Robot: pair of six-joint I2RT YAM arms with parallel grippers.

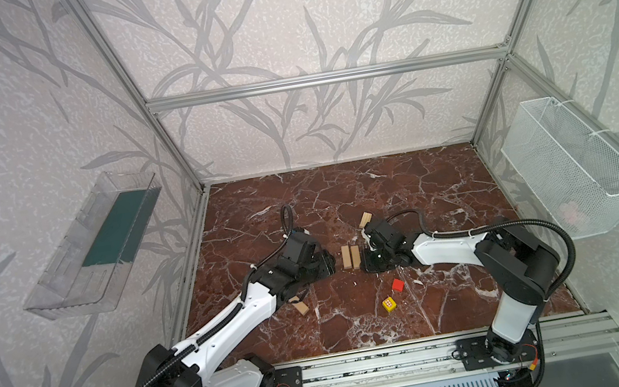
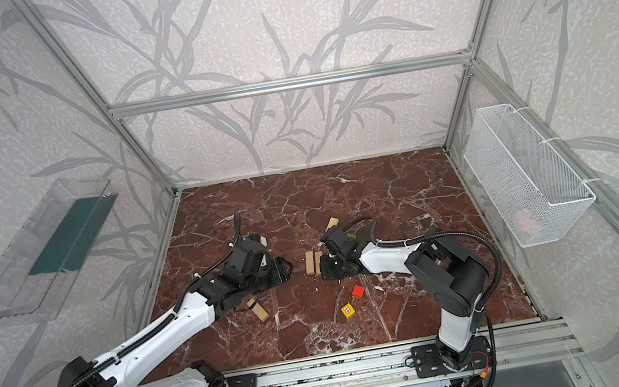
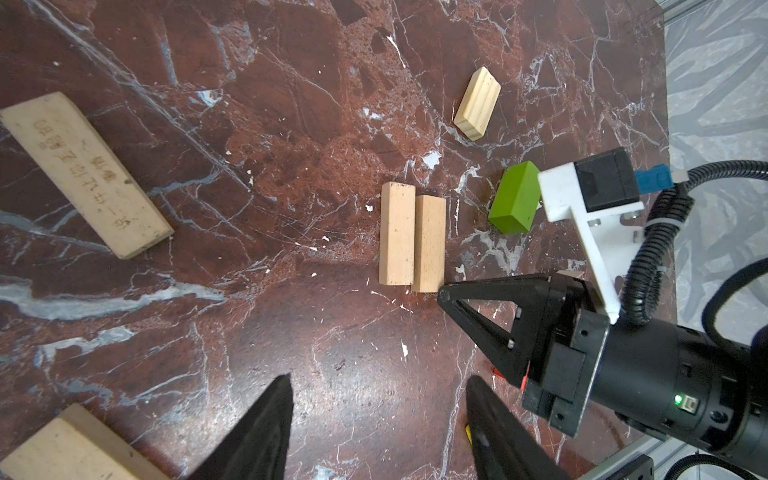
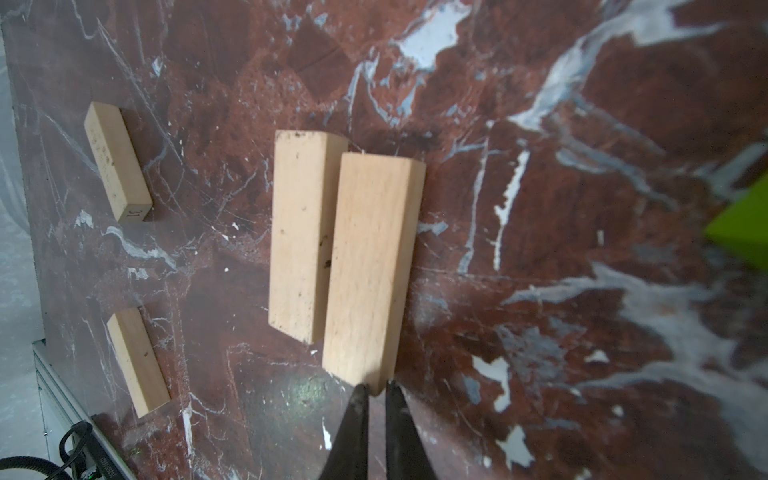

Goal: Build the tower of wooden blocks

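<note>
Tan wooden bars (image 1: 351,256), paired mid red marble tabletop (image 1: 403,188), likely tower base. Right gripper (image 4: 377,388), their 3 o'clock, clenched against one end: nudge flush, slowly. Left gripper (image 3: 378,377), 9 o'clock, released, empty.

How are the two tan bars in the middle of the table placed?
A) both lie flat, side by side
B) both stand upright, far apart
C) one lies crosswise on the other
A: the two tan bars lie flat on the table, long sides together, with nothing on top.

Leaf-patterned walls (image 1: 313,13), red marble floor (image 1: 403,188), wire basket (image 1: 573,169)
</note>
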